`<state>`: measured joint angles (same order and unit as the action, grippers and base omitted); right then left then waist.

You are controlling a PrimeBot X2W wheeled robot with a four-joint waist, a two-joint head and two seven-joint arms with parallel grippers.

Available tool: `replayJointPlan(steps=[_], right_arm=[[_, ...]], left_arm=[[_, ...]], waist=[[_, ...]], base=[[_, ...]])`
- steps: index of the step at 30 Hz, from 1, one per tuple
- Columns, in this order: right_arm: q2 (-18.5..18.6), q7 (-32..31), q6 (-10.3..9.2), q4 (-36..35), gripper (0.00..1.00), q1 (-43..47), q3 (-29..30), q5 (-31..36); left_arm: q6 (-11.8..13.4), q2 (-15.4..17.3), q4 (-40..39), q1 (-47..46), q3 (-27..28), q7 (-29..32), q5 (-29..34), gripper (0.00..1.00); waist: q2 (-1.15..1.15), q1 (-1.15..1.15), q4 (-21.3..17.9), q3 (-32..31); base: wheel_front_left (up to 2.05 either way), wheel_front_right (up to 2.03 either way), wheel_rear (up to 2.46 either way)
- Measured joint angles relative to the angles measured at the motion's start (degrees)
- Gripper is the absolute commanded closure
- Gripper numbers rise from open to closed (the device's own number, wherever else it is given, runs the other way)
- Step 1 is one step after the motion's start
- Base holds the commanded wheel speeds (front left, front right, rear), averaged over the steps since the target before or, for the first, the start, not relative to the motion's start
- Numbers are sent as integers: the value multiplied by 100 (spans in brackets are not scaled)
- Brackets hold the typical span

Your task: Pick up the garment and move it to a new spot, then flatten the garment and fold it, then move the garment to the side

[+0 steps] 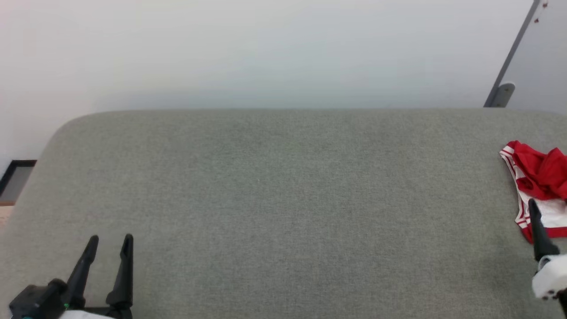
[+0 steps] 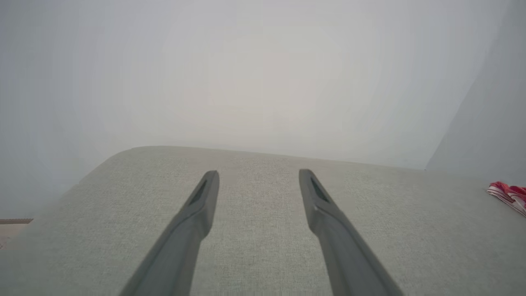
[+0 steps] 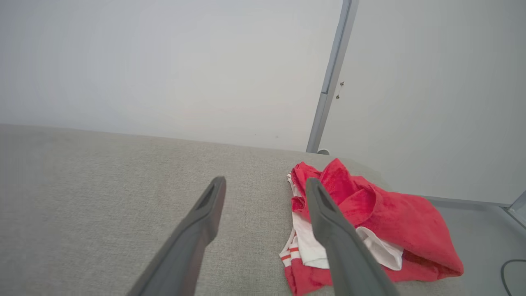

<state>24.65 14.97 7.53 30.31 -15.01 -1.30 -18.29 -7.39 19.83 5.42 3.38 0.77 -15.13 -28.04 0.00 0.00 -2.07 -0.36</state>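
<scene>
Head view, nearest first: the left gripper [image 1: 110,239] hovers at the near left over the grey upholstered surface [image 1: 283,199], its two dark fingers spread wide with nothing between them and well apart from any cloth. At the near right the right gripper [image 3: 265,183] also has its jaws fully spread and empty. In the right wrist view its right-hand finger crosses in front of the garment [image 3: 370,209], while its left-hand finger stands over bare upholstery. Whether that finger touches the cloth cannot be told.

The garment lies crumpled in a heap at the right edge of the surface, about midway between near and far. It shows red folds on top, with a white panel and red-and-white striped trim at its near left side.

It looks light, limp and probably a bit slick, so it should sag and unfurl once lifted rather than hold its shape. A good hold would be the raised red ridge at the top of the heap, or the striped trim edge, where the layers are few and the band gives firmer purchase.

Beyond the far edge stands a pale wall [image 1: 266,53], with a grey post [image 1: 509,57] at the far right.
</scene>
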Motion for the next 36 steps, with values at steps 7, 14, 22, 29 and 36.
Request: replayJointPlan(steps=[7,14,22,29,36], right_arm=[[-469,0,0,-772,0,719,385,347],[-770,0,0,-1254,0,1170,575,471],[-950,0,0,-1478,0,1456,610,495],[-1031,0,0,-1596,0,1535,546,514],[-1051,0,0,-1622,100,1560,419,517]], left_arm=[[0,-15,-55,165,46,0,26,0],[0,8,52,173,-98,0,-163,0],[0,114,192,153,-170,0,-270,0],[0,123,197,135,-170,0,-274,0],[0,108,158,134,-116,0,-208,100]], waist=[[0,0,95,-109],[0,0,133,-130],[0,0,123,-114],[0,0,109,-118],[0,0,121,-134]], base=[[0,0,0],[0,0,0],[0,0,0],[0,0,0],[0,0,0]])
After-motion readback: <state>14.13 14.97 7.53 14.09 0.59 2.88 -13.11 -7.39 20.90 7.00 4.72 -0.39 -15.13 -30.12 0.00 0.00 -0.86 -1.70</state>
